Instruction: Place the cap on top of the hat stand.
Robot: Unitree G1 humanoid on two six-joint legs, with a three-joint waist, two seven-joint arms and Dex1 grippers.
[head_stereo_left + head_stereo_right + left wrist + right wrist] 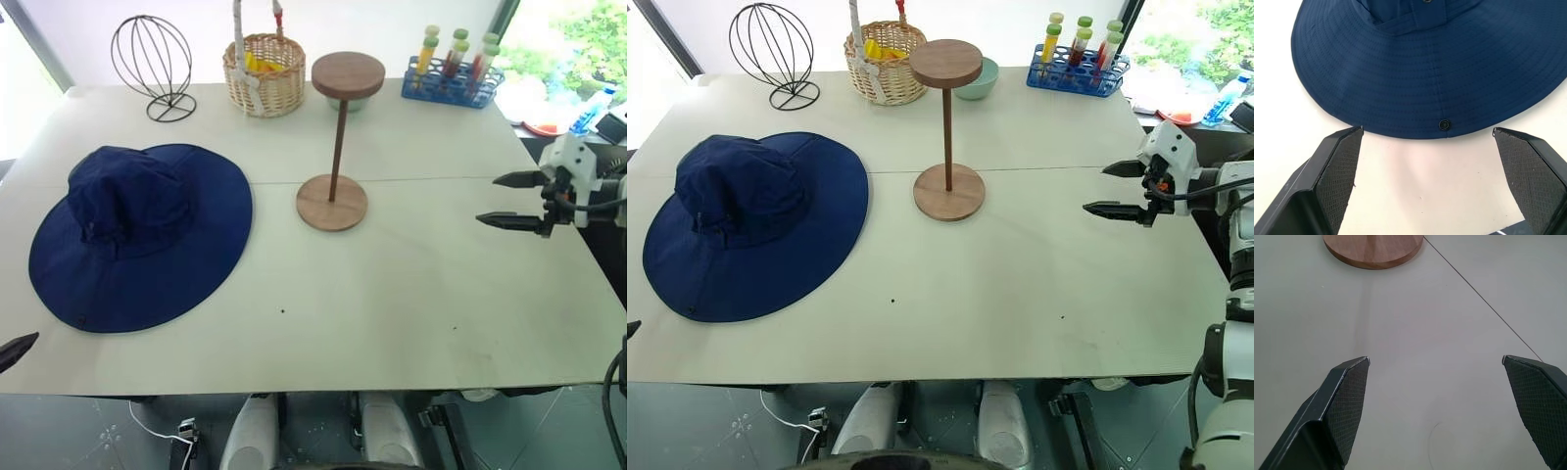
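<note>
The navy-blue cap (137,235) lies flat on the left side of the white table, crown up. The wooden hat stand (336,147) is upright at the table's middle, its round disc top bare. My left gripper (1427,131) hangs open just short of the cap's near brim (1444,98), with nothing between its fingers; one fingertip (18,350) pokes in at the table's front left edge. My right gripper (511,200) is open and empty above the table's right side, pointing toward the stand's base (1371,248).
Along the far edge stand a black wire globe stand (152,64), a wicker basket (263,73), a green bowl (978,80) and a blue rack of tubes (453,70). A seam (421,179) crosses the table (392,304).
</note>
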